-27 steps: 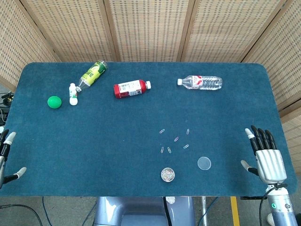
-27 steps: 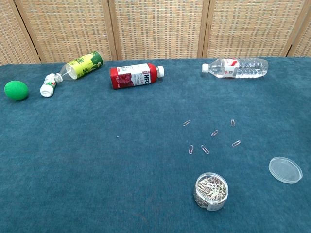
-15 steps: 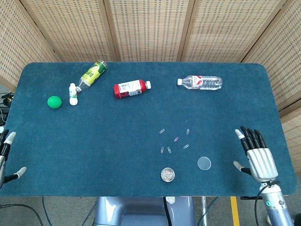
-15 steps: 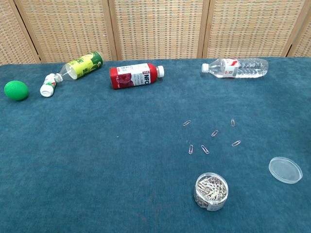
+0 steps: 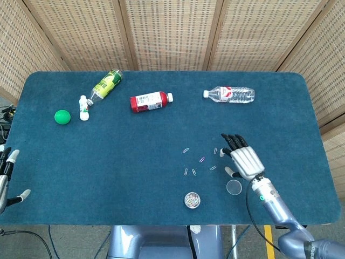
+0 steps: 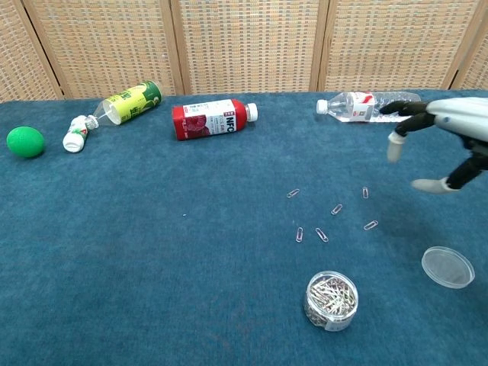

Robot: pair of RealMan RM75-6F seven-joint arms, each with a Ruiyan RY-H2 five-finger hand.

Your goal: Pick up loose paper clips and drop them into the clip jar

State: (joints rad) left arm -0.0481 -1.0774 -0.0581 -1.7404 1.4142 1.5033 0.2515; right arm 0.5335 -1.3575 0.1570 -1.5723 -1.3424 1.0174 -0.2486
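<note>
On the blue cloth near the front edge: loose paper clips (image 6: 332,213), scattered flat, with the right hand (image 5: 242,157) above their right side, fingers spread, holding nothing.
Clips are thin wire, silver with one pinkish, each apart from the others. Clip jar (image 6: 331,300) stands upright and uncapped just in front of them, filled with a tangle of clips; its clear lid (image 6: 447,267) lies flat to the right, near the right hand's thumb in the head view. Left hand (image 5: 6,178) sits at the table's (image 5: 108,162) left edge, fingers apart, empty. Far side: green ball (image 6: 26,142), small white bottle (image 6: 76,134), green bottle (image 6: 126,104), red bottle (image 6: 213,119), clear water bottle (image 6: 358,106), all bottles lying down, well away from the clips.
</note>
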